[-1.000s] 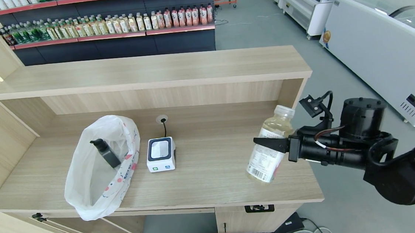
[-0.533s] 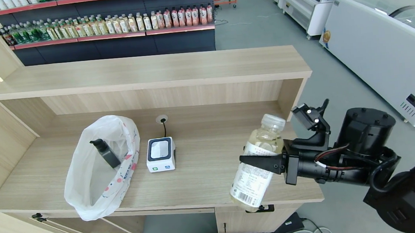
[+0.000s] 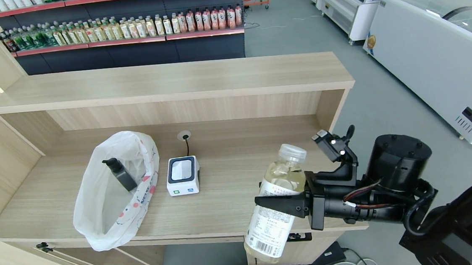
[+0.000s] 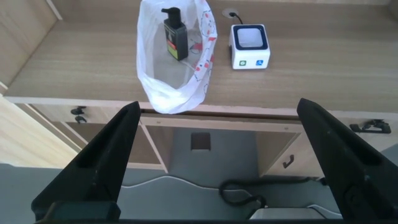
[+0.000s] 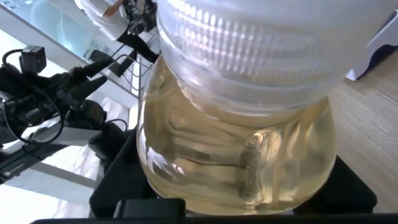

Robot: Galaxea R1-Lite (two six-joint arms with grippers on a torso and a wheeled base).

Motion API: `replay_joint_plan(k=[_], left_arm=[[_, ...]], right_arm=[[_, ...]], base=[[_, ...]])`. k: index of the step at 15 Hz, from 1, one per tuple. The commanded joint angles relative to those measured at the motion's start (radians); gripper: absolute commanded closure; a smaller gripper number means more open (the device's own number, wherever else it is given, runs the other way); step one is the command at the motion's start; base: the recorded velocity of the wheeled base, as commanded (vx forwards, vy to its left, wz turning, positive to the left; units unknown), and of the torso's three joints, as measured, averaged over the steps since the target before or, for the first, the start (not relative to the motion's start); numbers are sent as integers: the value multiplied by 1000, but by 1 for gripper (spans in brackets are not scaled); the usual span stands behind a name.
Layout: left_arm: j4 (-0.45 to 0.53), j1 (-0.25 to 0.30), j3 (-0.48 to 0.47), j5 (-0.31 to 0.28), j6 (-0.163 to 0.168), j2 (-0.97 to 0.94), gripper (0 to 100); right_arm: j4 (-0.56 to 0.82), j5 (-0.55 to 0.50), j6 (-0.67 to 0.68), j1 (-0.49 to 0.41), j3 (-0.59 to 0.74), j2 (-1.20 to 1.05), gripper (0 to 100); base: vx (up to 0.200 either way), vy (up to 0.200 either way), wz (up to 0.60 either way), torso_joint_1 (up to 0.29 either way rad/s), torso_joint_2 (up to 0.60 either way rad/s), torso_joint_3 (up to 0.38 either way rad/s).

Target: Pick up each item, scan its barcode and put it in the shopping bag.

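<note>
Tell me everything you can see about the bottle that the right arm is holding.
The bottle is clear plastic with a ribbed clear cap and pale yellowish liquid inside. A white label wraps its lower body, with a barcode near the base. The right pincer is shut on its middle, holding it in the air, tilted, with the cap up and leaning towards the robot's right. It hangs over the front edge of the wooden counter.

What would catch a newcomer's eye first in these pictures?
A clear bottle of pale liquid, tilted in the right gripper over the counter's near right edge. Next, the white shopping bag on the counter's left with a dark pump bottle inside, and the small scanner just beside it.
</note>
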Motion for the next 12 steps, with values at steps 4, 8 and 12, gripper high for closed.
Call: replay_joint_plan(k=[4, 8, 12], left_arm=[[0, 0, 0, 0, 1, 0, 0], [0, 0, 0, 0, -1, 0, 0], [0, 0, 0, 0, -1, 0, 0]], right_arm=[[0, 6, 20, 38, -7, -7, 100], [0, 8, 20, 40, -17, -7, 100], [0, 8, 19, 40, -12, -2, 100]], base=[[0, 0, 0, 0, 0, 0], [0, 0, 0, 0, 0, 0], [0, 0, 0, 0, 0, 0]])
